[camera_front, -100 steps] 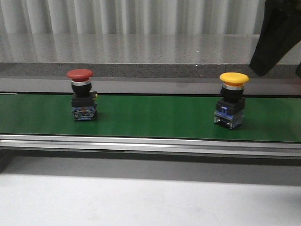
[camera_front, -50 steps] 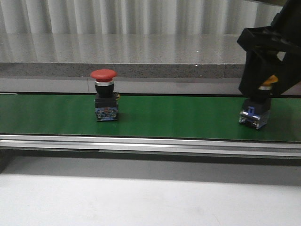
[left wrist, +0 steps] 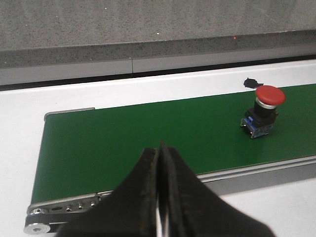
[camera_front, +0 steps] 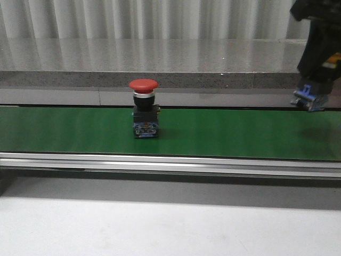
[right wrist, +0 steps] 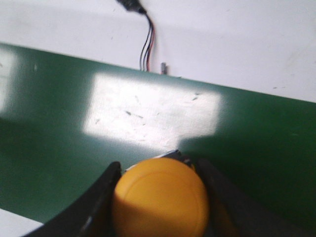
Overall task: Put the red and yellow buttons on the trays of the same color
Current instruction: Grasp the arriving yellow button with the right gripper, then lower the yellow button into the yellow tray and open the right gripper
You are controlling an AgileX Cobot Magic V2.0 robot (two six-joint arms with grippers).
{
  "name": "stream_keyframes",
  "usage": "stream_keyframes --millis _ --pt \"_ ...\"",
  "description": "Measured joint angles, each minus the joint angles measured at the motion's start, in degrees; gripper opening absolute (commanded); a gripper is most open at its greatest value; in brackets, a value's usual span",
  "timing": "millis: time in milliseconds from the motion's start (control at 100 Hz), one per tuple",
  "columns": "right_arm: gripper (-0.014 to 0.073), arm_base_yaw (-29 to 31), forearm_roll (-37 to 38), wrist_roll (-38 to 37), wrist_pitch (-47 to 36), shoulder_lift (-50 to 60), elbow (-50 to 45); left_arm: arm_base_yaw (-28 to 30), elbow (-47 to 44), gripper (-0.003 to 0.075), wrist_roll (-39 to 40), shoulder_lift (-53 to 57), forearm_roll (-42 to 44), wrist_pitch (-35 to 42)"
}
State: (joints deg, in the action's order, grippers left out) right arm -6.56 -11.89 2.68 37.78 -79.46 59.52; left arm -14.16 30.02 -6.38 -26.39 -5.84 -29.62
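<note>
1. The red button (camera_front: 144, 108) stands upright on the green belt (camera_front: 224, 133), its long axis vertical: mushroom cap on top, dark block with blue parts at the base.
2. It sits a little left of the belt's middle, nearer the far edge, with nothing touching it.
3. The left claw (left wrist: 159, 197) is clenched with its fingers pressed together and grips nothing; it hangs over the belt's near edge, well apart from the red button.
4. The right claw (right wrist: 158, 197) grasps the yellow button (right wrist: 160, 200), a finger on each side of the cap.
5. That button is raised off the belt at the far right, cap up, its blue base (camera_front: 308, 98) tilted slightly.
</note>
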Motion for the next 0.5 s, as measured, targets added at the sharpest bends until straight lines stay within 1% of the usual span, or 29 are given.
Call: stream_keyframes --millis 160,370,500 --pt "0.0007 3.8 5.3 -6.0 0.8 5.6 0.0 0.0 0.0 -0.0020 -0.1 0.0 0.0 0.0" --pt "0.0007 9.6 16.1 -14.0 3.7 12.1 0.0 0.0 0.0 -0.0020 -0.1 0.0 0.0 0.0" --pt "0.0007 15.0 22.8 -20.1 6.1 15.8 -0.1 0.0 0.0 -0.0020 -0.1 0.0 0.0 0.0"
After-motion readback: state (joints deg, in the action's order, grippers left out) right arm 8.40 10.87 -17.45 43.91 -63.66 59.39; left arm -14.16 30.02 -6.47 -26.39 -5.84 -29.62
